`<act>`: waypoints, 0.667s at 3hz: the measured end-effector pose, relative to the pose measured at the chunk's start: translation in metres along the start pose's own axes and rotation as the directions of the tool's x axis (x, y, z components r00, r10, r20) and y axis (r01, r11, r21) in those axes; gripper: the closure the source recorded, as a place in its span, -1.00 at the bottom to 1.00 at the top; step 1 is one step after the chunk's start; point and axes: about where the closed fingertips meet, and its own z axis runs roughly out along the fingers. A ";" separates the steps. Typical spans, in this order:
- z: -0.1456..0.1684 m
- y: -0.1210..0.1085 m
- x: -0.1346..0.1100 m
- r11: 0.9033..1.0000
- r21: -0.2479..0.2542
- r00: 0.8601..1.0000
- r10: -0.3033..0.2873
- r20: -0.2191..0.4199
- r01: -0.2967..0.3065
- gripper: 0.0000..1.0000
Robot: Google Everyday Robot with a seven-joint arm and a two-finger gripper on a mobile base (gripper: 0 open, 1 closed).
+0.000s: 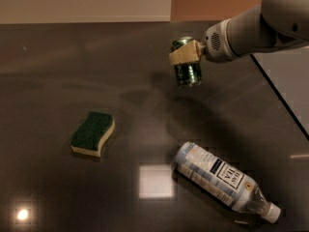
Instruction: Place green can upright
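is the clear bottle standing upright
No, the clear bottle lies on its side on the table, while the gripper at upper right holds the green can.

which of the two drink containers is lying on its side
The clear plastic bottle, flat on the table at lower right. The green can is held nearly upright in the gripper, upper centre.
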 end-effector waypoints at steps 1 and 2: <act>-0.010 0.005 -0.001 0.996 -0.079 0.993 -0.021 0.112 0.030 1.00; -0.013 0.010 0.003 0.986 -0.106 0.974 -0.110 0.198 0.133 1.00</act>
